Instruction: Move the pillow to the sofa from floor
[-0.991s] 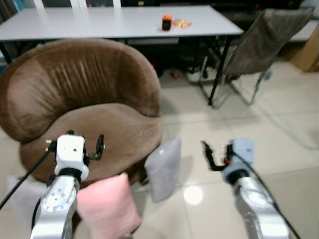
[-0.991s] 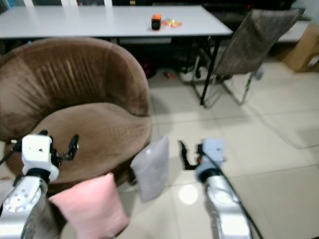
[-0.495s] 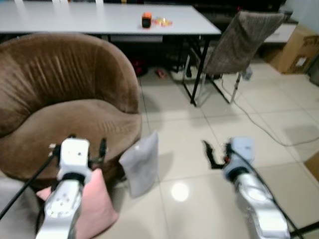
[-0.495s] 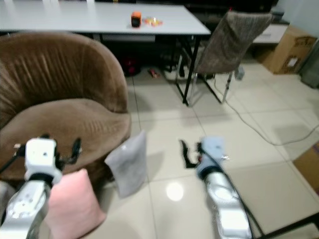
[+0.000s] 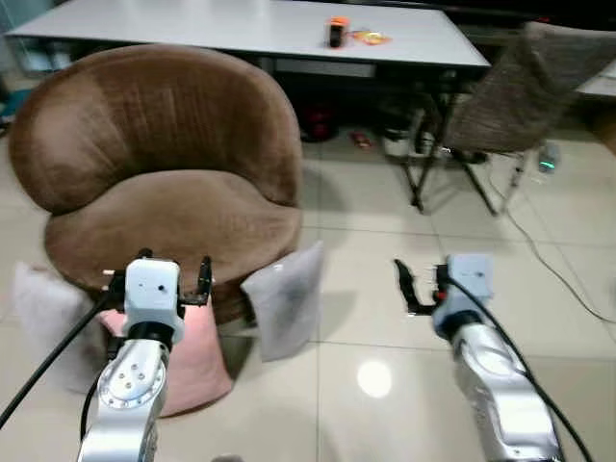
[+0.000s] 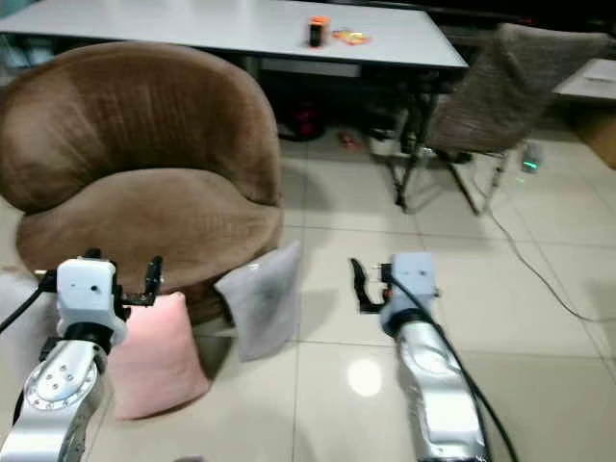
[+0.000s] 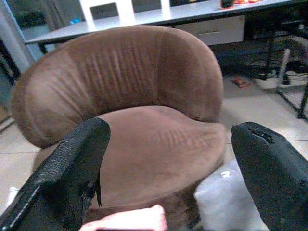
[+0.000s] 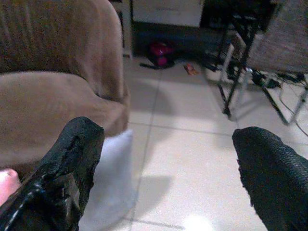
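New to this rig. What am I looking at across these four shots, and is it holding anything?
It is a humanoid robot with two silver arms, each ending in a pincer of two black fingers. The two wide pictures come from a stereo camera on its head, looking down and forward. The other two come from cameras on its wrists, looking along each pincer's fingers.

Ahead stands a round brown sofa. On the tiled floor against its base lean a pink pillow and a grey pillow; a pale one sits on the robot's left. Behind are a white table and a chair.

The left pincer hovers over the pink pillow, the right pincer over bare floor. Both are open and hold nothing.
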Robot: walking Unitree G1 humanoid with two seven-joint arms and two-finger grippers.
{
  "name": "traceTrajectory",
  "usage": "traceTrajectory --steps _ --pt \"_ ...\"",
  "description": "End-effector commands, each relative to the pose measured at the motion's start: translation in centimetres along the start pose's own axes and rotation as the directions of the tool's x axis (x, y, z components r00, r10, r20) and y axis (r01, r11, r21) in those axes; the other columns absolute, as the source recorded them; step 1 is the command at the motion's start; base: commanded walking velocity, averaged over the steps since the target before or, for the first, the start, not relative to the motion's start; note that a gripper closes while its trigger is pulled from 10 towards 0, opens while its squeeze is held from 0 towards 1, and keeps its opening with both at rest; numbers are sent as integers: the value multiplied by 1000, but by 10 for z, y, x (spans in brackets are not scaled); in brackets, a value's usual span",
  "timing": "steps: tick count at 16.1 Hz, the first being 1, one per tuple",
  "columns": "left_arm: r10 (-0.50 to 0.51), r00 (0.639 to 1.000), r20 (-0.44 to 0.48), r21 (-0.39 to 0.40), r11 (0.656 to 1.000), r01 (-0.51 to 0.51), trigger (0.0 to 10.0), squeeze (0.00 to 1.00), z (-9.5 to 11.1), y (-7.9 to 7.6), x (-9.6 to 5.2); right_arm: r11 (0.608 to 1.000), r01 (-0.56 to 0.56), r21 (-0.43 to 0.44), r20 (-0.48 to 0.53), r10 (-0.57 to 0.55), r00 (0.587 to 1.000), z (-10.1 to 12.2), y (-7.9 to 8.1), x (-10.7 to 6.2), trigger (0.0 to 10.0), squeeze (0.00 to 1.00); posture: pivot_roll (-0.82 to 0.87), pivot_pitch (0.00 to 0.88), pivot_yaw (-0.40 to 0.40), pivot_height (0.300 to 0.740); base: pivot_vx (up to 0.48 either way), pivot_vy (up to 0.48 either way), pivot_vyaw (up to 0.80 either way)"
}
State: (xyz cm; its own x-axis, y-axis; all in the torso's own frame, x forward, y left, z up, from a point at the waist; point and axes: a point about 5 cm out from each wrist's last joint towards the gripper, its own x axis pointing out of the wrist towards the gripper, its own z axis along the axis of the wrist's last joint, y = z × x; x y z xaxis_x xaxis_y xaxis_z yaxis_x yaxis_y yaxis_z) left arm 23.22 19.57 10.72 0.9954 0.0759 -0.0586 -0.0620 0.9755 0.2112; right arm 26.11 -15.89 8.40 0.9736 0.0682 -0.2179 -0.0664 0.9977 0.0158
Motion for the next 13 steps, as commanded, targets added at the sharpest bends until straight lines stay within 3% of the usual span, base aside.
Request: traceTrajectory --steps 1,5,8,13 --pt "-8 1000 16 -9 1000 8 10000 737 5 -2 1 1000 19 -13 13 -19 1000 3 -3 0 10000 1000 -78 0 -39 740 375 0 0" --pt "-42 999 8 -23 999 42 10000 737 4 -7 -3 999 30 -27 1 -30 1000 0 -4 -3 10000 1000 -84 0 -36 740 391 0 0" --pt "-50 999 6 -25 998 50 10000 737 4 -10 -4 999 31 -32 3 -31 1000 1 -5 -4 10000 1000 -86 0 -37 740 395 0 800" --pt "-56 998 -5 -21 998 56 10000 745 1 -9 -6 999 34 -39 5 -34 999 2 -4 -3 10000 1000 -87 0 -28 740 393 0 0"
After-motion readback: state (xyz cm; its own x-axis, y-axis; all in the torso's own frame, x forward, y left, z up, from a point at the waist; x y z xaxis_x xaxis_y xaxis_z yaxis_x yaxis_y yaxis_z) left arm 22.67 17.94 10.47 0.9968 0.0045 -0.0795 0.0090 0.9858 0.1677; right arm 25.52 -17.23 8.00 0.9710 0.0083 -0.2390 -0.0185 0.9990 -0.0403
